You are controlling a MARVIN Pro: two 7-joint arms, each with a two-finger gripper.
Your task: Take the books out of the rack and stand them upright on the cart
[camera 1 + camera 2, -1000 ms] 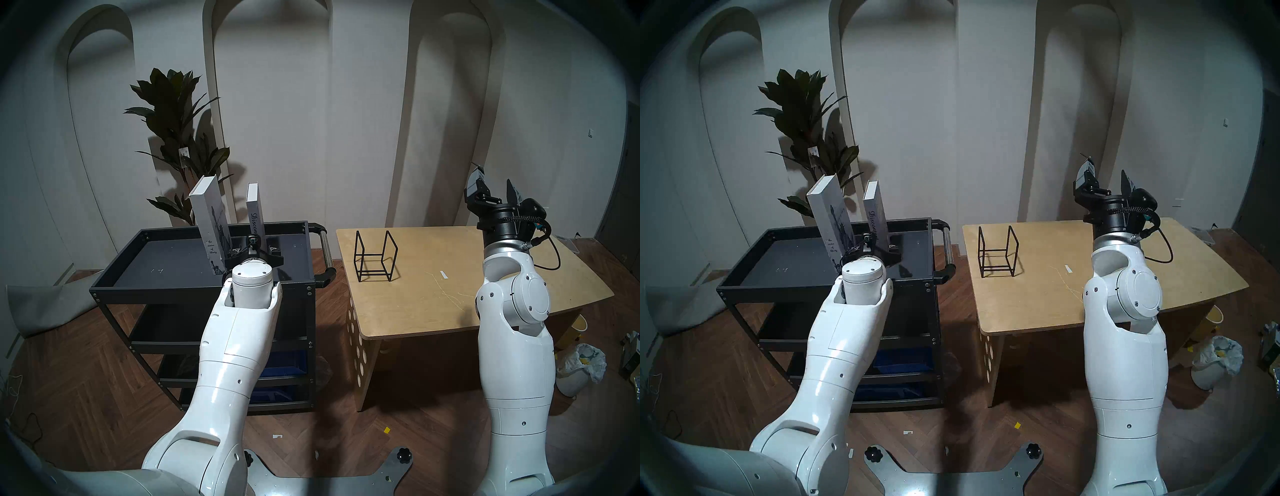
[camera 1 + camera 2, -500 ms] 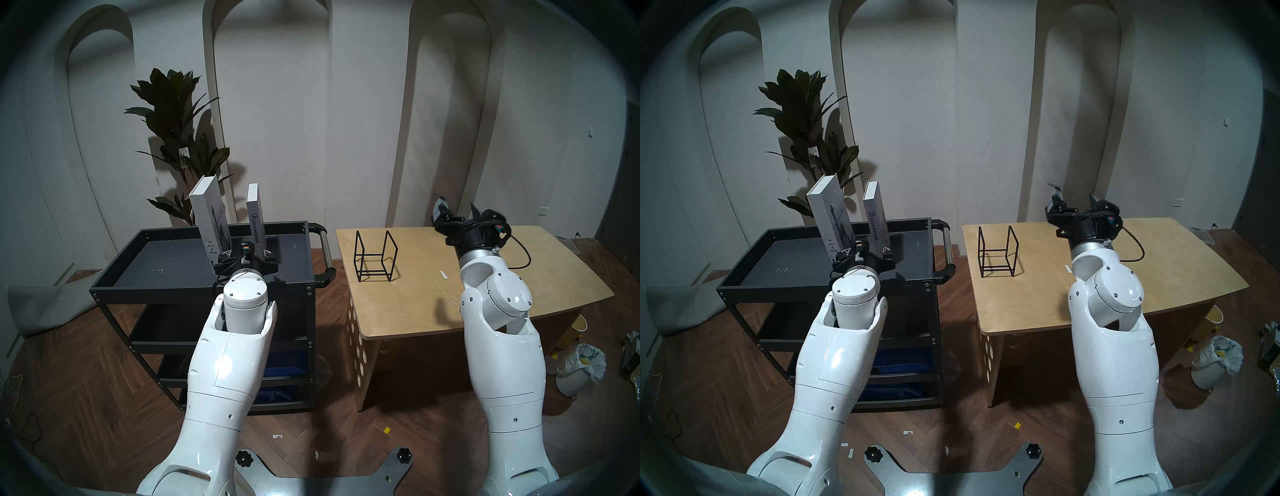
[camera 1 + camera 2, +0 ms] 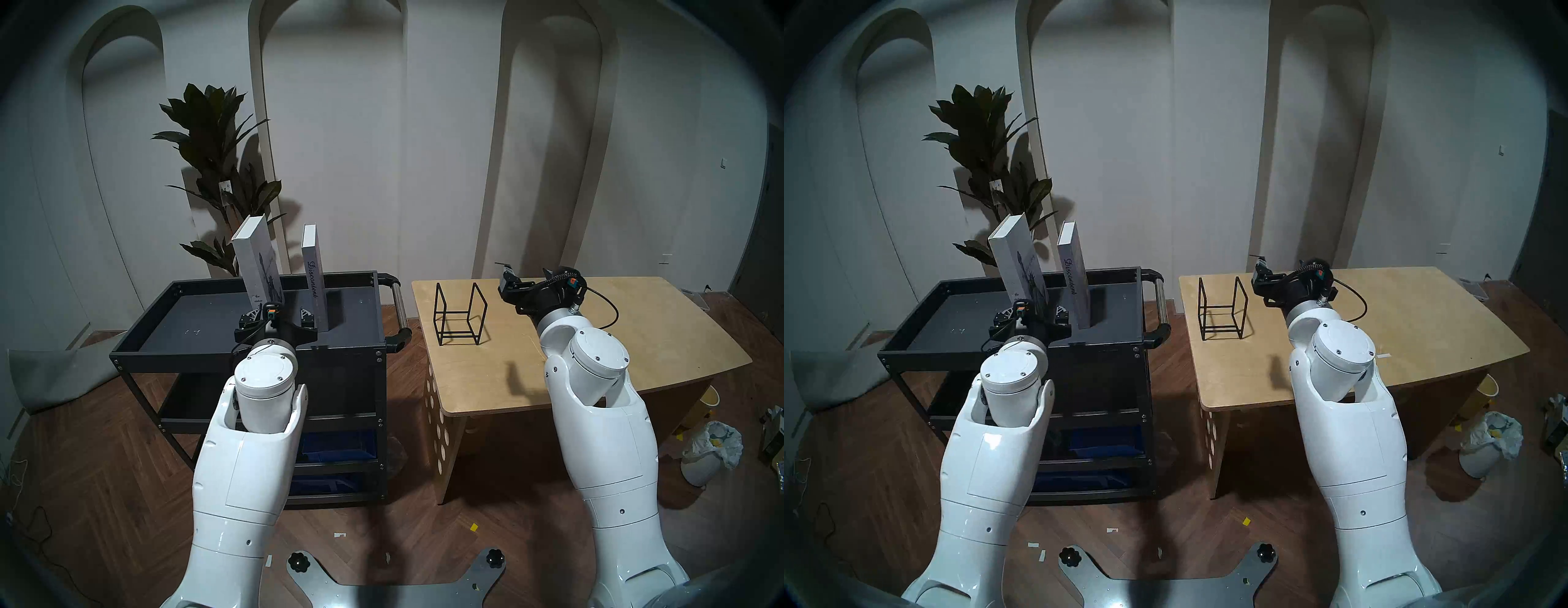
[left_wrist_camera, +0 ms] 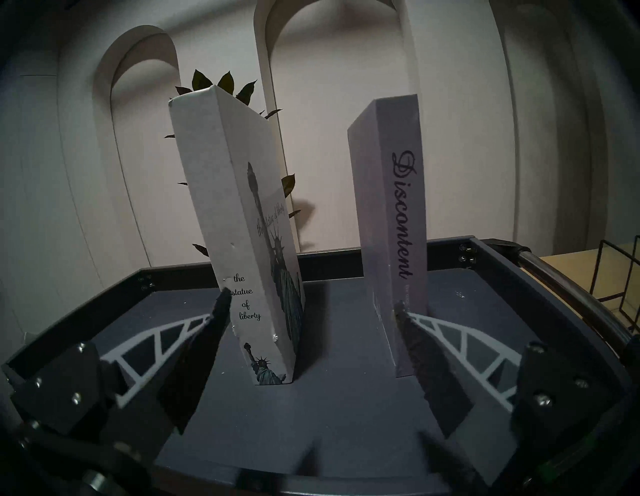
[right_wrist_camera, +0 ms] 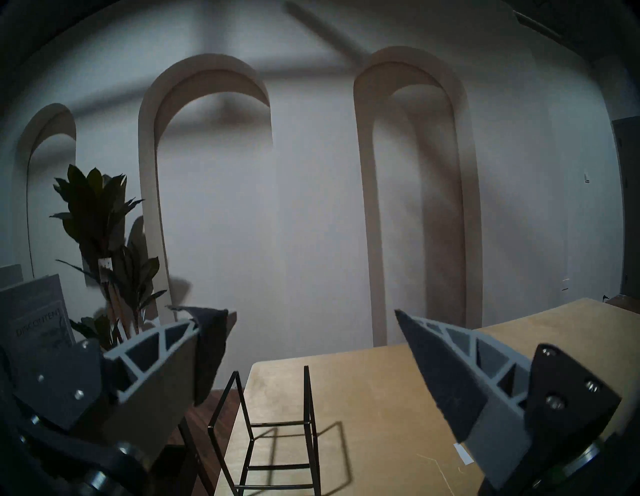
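Both books are standing on the top tray of the black cart [image 3: 199, 297], apart from each other with a clear gap between them. The thick white book [image 3: 256, 259] with the Statue of Liberty drawing is leaning a little to the left at its top; its spine is reading "the statue of liberty" in the left wrist view [image 4: 239, 221]. The thinner grey book [image 3: 313, 276], spine lettered "Discontent", is standing straight to the right of it [image 4: 391, 235]. The left gripper [image 3: 278, 316] is sitting low over the tray on the near side of the books, its jaws spread wide and holding nothing; in the left wrist view [image 4: 311, 304] one fingertip [image 4: 221, 308] is lining up near the white book's spine and the other beside the grey book's foot, but contact cannot be judged. The wire rack [image 3: 460, 314] is standing on the wooden bench [image 3: 594, 373] to the right of the cart, with no book in it. The right gripper [image 3: 526, 282] is hovering above the bench just to the right of the rack, jaws wide and holding nothing [image 5: 311, 318]. A potted plant [image 3: 212, 140] is standing behind the cart against the wall.
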